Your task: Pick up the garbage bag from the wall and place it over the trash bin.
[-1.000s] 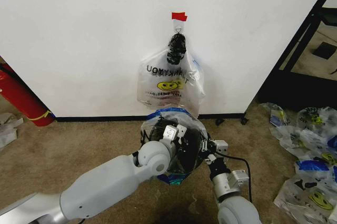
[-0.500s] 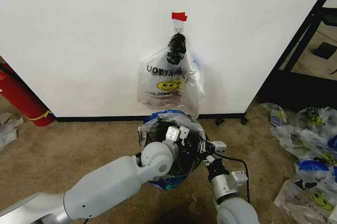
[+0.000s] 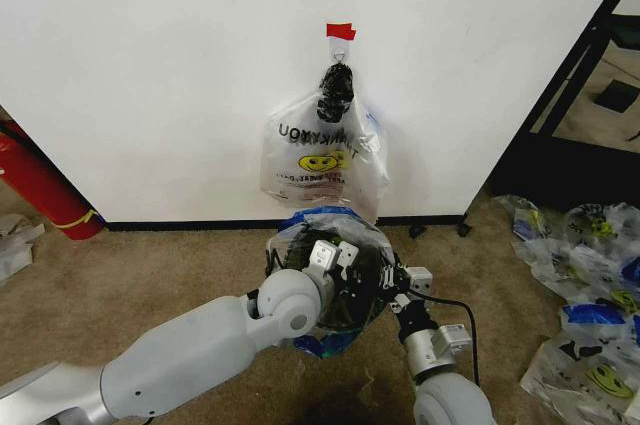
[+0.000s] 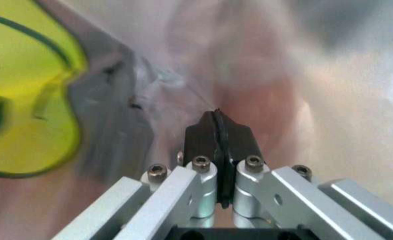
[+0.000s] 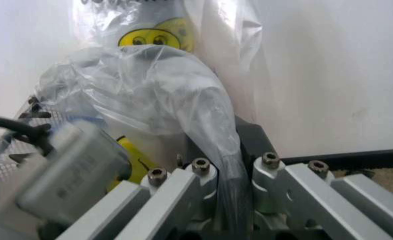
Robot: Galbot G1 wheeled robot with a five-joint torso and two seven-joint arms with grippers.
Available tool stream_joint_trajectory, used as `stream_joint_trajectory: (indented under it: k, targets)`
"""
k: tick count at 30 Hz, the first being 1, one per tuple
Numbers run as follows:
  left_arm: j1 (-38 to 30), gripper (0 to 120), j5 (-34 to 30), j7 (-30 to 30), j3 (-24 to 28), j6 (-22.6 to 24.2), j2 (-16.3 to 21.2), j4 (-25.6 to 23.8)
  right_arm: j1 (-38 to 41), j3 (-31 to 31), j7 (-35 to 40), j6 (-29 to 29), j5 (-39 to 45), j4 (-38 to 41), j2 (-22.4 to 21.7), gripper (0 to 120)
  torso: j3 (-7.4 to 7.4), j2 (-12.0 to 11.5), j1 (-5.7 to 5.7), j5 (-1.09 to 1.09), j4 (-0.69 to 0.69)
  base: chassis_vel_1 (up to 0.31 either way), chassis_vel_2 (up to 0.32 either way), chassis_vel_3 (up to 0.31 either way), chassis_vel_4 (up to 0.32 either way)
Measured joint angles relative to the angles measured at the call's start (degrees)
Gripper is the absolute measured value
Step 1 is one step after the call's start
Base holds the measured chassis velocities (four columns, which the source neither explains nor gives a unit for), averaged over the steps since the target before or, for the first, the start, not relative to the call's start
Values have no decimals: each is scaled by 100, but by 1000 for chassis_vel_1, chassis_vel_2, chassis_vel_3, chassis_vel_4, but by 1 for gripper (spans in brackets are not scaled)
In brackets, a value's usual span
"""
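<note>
The garbage bag (image 3: 310,220) is draped over the trash bin (image 3: 348,307), which stands on the carpet at the foot of the wall (image 3: 150,75). My left gripper (image 3: 335,253) reaches into the bin's mouth. In the left wrist view this gripper (image 4: 216,117) is shut on nothing, its tips pressing against the bag (image 4: 36,100) beside its yellow smiley. My right gripper (image 3: 402,280) is at the bin's right rim. In the right wrist view it (image 5: 228,145) is shut on a bunched strip of the clear bag (image 5: 150,90).
A thick bundle of like bags (image 3: 320,150) with a black knot hangs from the hook under the red tape (image 3: 340,31), right behind the bin. A red cylinder (image 3: 40,185) leans at the left. A black frame (image 3: 570,95) and a heap of smiley bags (image 3: 590,305) lie at the right.
The left arm has shifted a little right and then left at the bin's mouth. Only the right gripper has kept its hold on the bag; the bin and the hanging bundle have stayed put.
</note>
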Motion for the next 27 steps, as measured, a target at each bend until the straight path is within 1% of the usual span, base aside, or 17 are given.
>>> stream_joint_trajectory:
  k: [3,8,16,22,23,27]
  targets:
    - [12,0,-159,-8,50,10,-85,49,-29,-46,-12,25,-76,-7,0,1,0,0,0,0,0,0,0,0,0]
    - [6,0,-204,30,92,5,-159,146,-54,-129,-13,38,-125,-18,26,1,0,0,0,0,0,0,0,0,0]
    - [-7,0,-204,40,107,3,-148,149,-41,-150,-8,47,-115,-64,32,1,0,0,0,0,0,0,0,0,0]
    - [-139,0,-248,78,83,9,-13,16,-22,-136,-7,36,-47,-83,18,1,0,0,0,-1,0,0,0,0,0]
    - [-327,0,-276,110,85,31,134,-16,-1,-111,0,12,10,-83,0,1,0,0,0,0,1,0,0,0,0]
    - [-552,0,-309,142,82,53,330,-35,49,-66,16,-36,106,-43,-22,1,0,0,0,0,1,0,0,0,0]
